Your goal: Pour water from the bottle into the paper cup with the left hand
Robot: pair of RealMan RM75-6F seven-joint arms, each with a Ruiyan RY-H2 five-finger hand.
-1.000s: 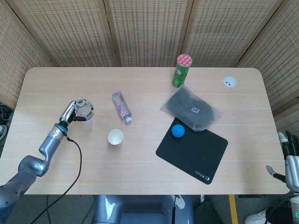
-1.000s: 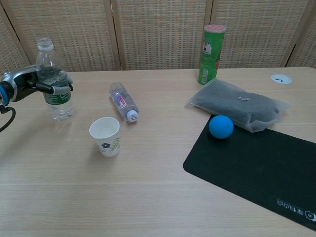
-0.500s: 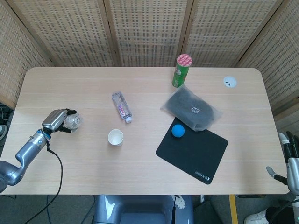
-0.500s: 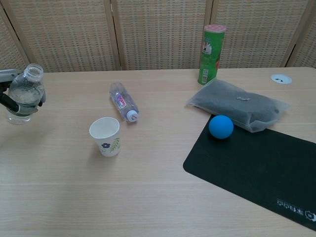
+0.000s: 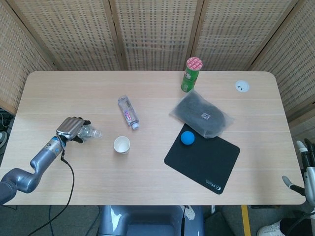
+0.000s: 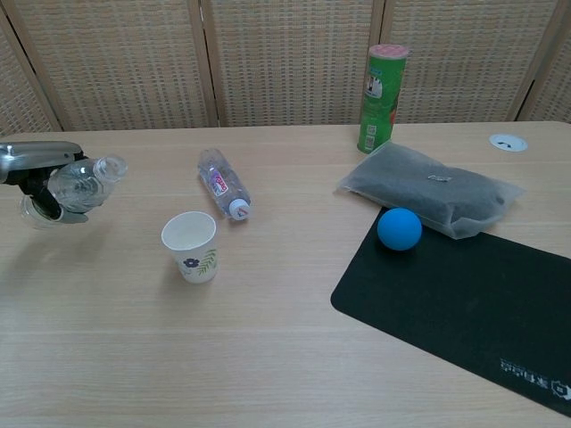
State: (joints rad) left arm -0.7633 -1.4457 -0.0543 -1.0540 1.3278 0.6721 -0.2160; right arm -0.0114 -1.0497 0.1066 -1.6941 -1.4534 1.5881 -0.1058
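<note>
Pouring asks for care: the left hand (image 6: 36, 178) grips the clear uncapped plastic water bottle (image 6: 82, 181), tilted with its mouth toward the white paper cup with a leaf print (image 6: 190, 246), yet well short of it. Judged from here, the mouth should travel above the cup before tipping further.

A second clear bottle (image 5: 128, 112) lies on the desk (image 5: 147, 172) just behind the cup, close enough to bump. The right hand (image 5: 306, 164) hangs off the desk's edge, fingers apart, holding nothing.

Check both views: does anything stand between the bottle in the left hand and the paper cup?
Nothing visible does. The left hand holds the bottle tilted toward the paper cup, with bare table between; the second bottle lies behind the cup.
</note>
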